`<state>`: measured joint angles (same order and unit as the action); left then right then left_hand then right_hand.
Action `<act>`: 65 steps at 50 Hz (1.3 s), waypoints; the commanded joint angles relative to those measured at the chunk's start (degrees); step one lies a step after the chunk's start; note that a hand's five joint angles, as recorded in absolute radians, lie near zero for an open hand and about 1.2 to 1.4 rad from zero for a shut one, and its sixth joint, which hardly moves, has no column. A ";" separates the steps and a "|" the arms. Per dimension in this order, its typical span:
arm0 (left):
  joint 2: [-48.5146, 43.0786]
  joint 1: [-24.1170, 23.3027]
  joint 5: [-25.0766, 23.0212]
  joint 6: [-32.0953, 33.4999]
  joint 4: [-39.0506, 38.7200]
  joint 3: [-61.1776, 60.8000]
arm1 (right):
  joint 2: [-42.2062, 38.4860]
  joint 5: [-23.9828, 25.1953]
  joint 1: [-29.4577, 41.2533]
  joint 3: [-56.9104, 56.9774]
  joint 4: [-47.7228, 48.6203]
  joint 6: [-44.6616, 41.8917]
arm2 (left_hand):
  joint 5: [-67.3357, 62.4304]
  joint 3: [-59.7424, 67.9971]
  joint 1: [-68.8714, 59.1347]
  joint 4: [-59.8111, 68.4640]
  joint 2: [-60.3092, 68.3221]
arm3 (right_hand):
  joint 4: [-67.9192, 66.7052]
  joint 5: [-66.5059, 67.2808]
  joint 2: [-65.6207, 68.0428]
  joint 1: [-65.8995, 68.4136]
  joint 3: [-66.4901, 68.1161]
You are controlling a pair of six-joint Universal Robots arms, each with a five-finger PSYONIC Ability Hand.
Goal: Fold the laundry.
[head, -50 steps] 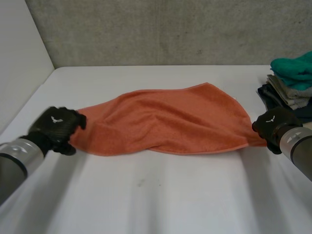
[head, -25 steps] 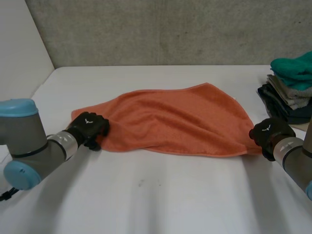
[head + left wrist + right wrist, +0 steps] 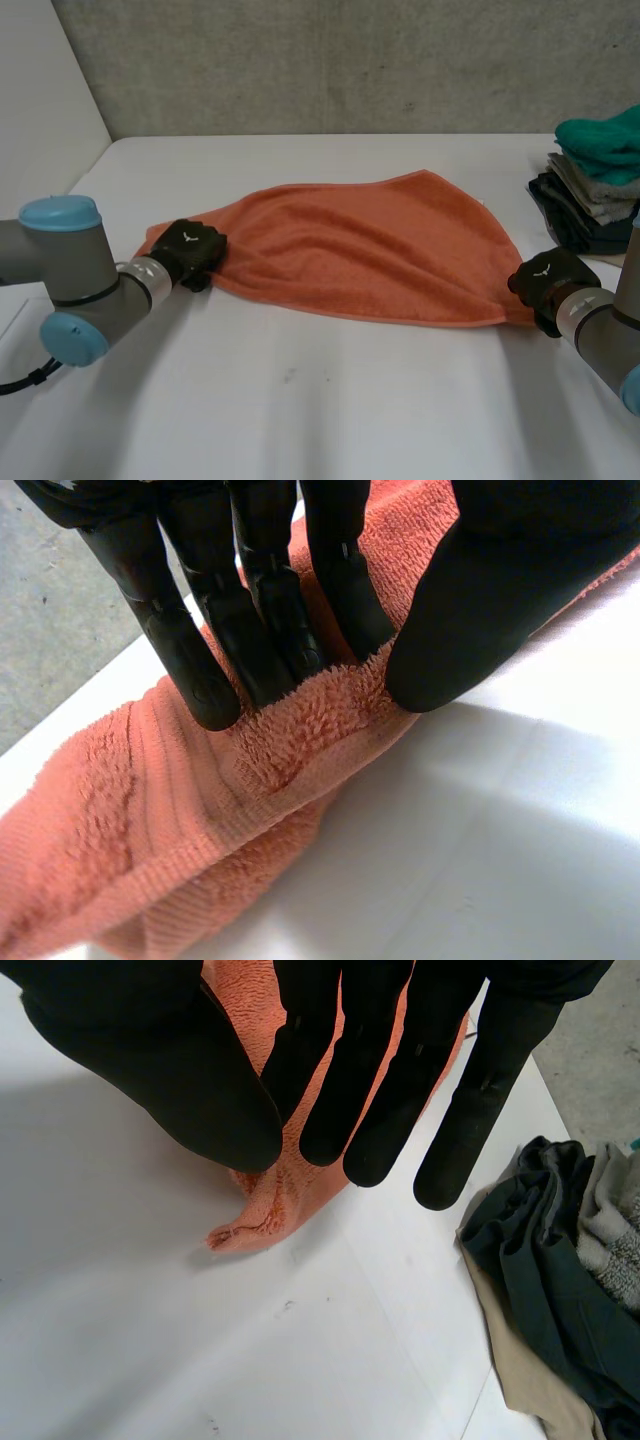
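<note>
An orange towel (image 3: 370,250) lies spread and rumpled across the middle of the white table (image 3: 330,400). My left hand (image 3: 190,252) is at the towel's left end. In the left wrist view its fingers (image 3: 250,630) and thumb (image 3: 480,600) pinch a raised fold of the towel (image 3: 150,810). My right hand (image 3: 545,280) is at the towel's right near corner. In the right wrist view its thumb (image 3: 150,1060) and straight fingers (image 3: 380,1080) pinch the towel (image 3: 270,1210), whose tip hangs down onto the table.
A pile of laundry (image 3: 600,170) sits at the table's right edge, teal cloth on top of grey and dark pieces. It lies close beside my right hand, dark cloth (image 3: 560,1260) nearest. A concrete wall (image 3: 330,60) runs behind the table.
My left hand moved right onto the towel's left end and closed on it, the left arm swinging in. My right hand kept its grip and lowered slightly toward the table.
</note>
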<state>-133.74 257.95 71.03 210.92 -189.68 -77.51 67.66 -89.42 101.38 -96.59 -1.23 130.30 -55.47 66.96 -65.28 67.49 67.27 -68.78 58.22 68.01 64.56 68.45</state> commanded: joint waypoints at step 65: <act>14.91 -5.27 17.13 7.76 -15.62 34.27 | -7.72 -9.20 6.90 51.77 33.83 -8.66 | -14.53 13.04 -14.72 12.51 12.73 | -11.22 11.78 11.99 15.44 11.55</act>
<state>-119.71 252.93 87.05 219.75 -198.40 -49.17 57.83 -100.44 107.09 -46.36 17.15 121.04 -55.48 68.39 -65.28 68.85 68.62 -68.79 58.47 68.01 64.56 68.47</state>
